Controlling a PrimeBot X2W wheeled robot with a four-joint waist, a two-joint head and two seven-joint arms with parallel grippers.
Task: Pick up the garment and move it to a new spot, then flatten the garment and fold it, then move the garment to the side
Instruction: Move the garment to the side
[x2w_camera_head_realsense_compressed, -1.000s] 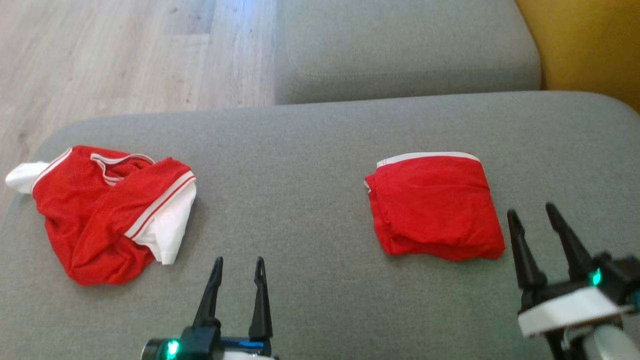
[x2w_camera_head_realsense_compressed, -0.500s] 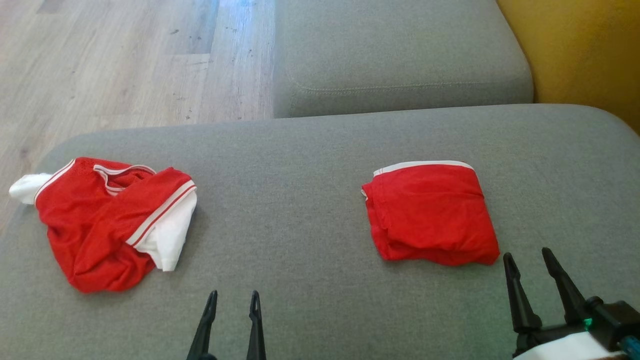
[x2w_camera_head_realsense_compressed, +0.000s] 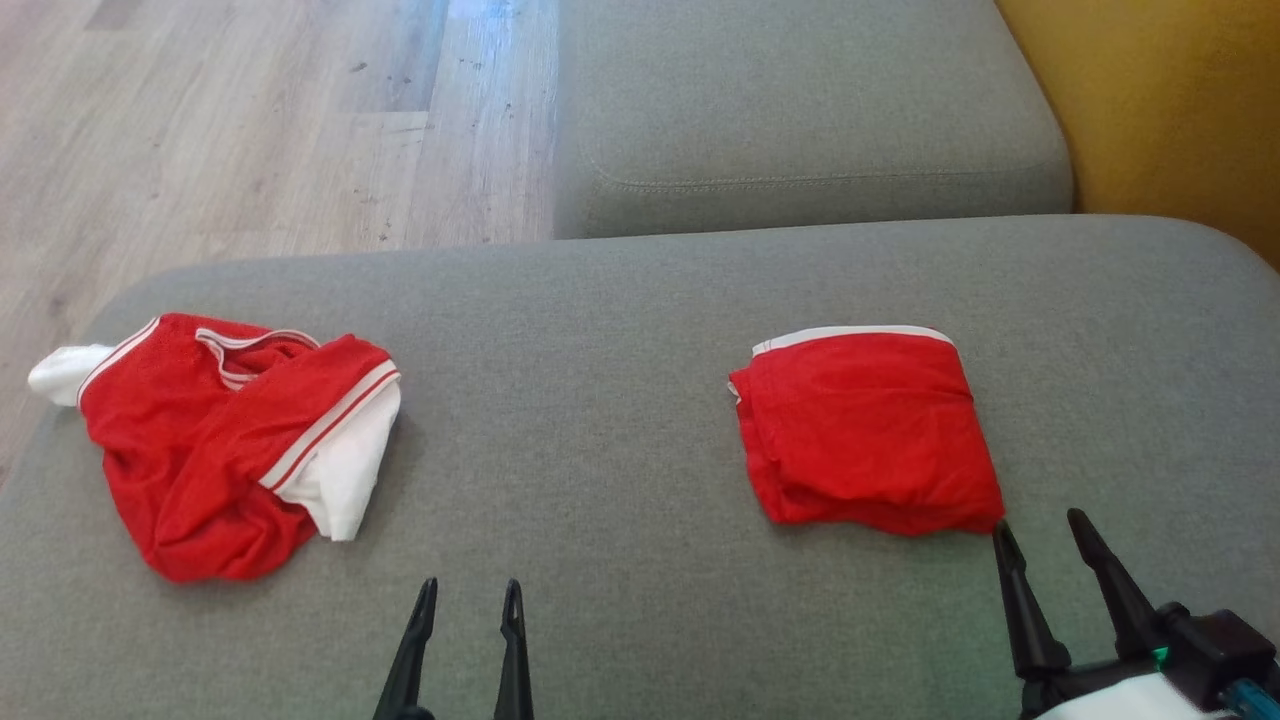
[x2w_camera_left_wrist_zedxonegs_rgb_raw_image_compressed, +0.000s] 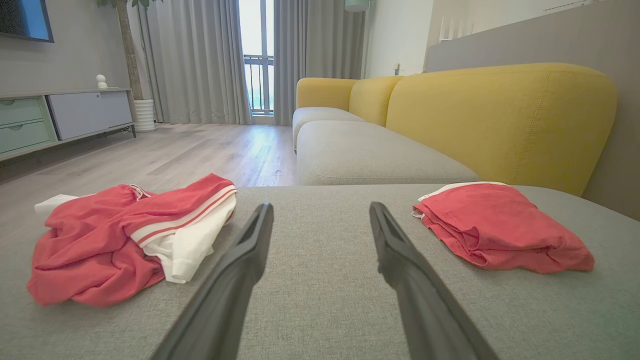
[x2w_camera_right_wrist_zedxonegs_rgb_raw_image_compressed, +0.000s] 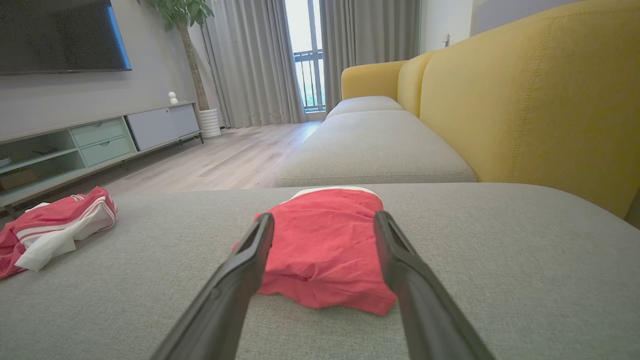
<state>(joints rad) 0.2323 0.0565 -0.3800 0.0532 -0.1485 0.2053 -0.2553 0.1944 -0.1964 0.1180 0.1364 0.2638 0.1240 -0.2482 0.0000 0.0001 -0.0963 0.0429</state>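
A crumpled red garment with white trim and white lining (x2w_camera_head_realsense_compressed: 220, 450) lies in a heap at the left end of the grey cushion (x2w_camera_head_realsense_compressed: 600, 400). It also shows in the left wrist view (x2w_camera_left_wrist_zedxonegs_rgb_raw_image_compressed: 120, 235) and the right wrist view (x2w_camera_right_wrist_zedxonegs_rgb_raw_image_compressed: 50, 225). A second red garment, folded into a neat square with a white band (x2w_camera_head_realsense_compressed: 865, 425), rests on the right part of the cushion (x2w_camera_left_wrist_zedxonegs_rgb_raw_image_compressed: 500, 225) (x2w_camera_right_wrist_zedxonegs_rgb_raw_image_compressed: 320, 250). My left gripper (x2w_camera_head_realsense_compressed: 471, 590) is open at the near edge, between the two garments, holding nothing (x2w_camera_left_wrist_zedxonegs_rgb_raw_image_compressed: 320, 210). Open too, my right gripper (x2w_camera_head_realsense_compressed: 1040, 525) sits just in front of the folded garment's near right corner (x2w_camera_right_wrist_zedxonegs_rgb_raw_image_compressed: 324, 217).
A second grey seat cushion (x2w_camera_head_realsense_compressed: 800, 110) lies beyond, with the yellow backrest (x2w_camera_head_realsense_compressed: 1170, 110) along the right. Wooden floor (x2w_camera_head_realsense_compressed: 230, 120) runs past the cushion's left and far edges. A low TV cabinet (x2w_camera_right_wrist_zedxonegs_rgb_raw_image_compressed: 100, 140) and curtains stand across the room.
Both grippers have drawn back toward me, staying open. The right one has come from beside the folded garment to just in front of it. The head camera tilted slightly; the garments have not moved.
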